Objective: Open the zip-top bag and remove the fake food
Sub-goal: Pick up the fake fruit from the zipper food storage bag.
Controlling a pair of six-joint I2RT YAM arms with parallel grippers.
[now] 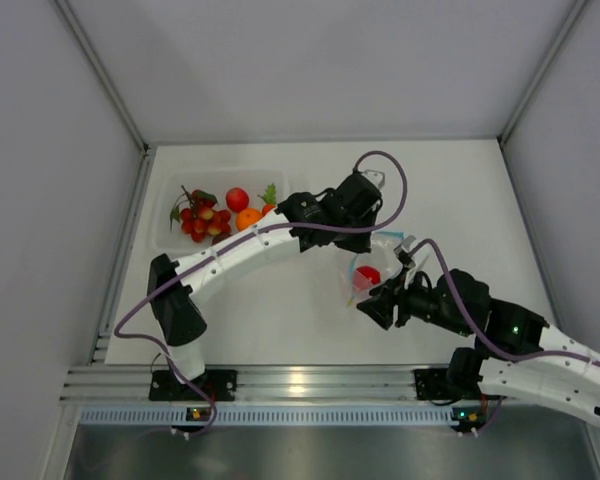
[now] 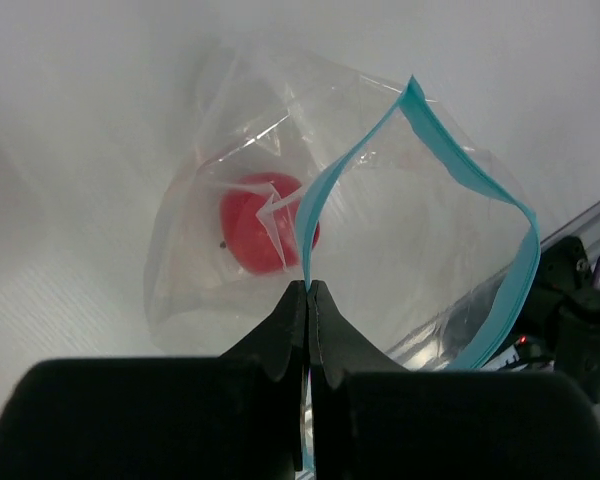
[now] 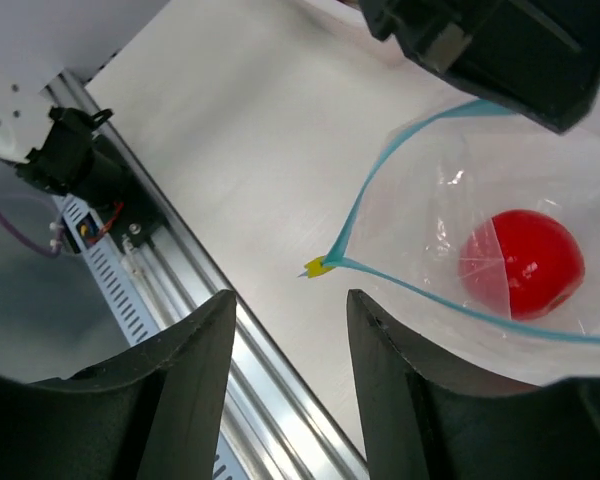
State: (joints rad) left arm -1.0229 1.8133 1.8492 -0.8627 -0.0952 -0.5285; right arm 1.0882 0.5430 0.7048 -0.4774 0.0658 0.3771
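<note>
Removal step in hand: left gripper (image 2: 308, 288) is clamped on the zip strip (image 2: 304, 240) of the bag (image 2: 420, 270), which gapes open right of centre toward the near edge, while the right gripper (image 3: 290, 302), fingers apart beside it, must next reach in for the red fruit (image 2: 252, 235).

- Left arm (image 1: 242, 248): you'll see white link shells with small dark screw dots along them, and bulky black joint housings between the links.
- Right arm (image 1: 550, 372): same white-and-black build. Note the small green light (image 1: 513, 330) on its black housing.
- Purple cable (image 1: 390, 170): thin and glossy, it follows the left arm in loose loops. You'll find a matching one on the right arm.
- Bases (image 1: 185, 385): black mounting blocks.
- Left gripper (image 2: 307, 292): matte black fingers, broad at the root, tapering to thin tips.
- Right gripper (image 3: 290, 300): matte black fingers, thick and round-edged, with ridged inner faces.
</note>
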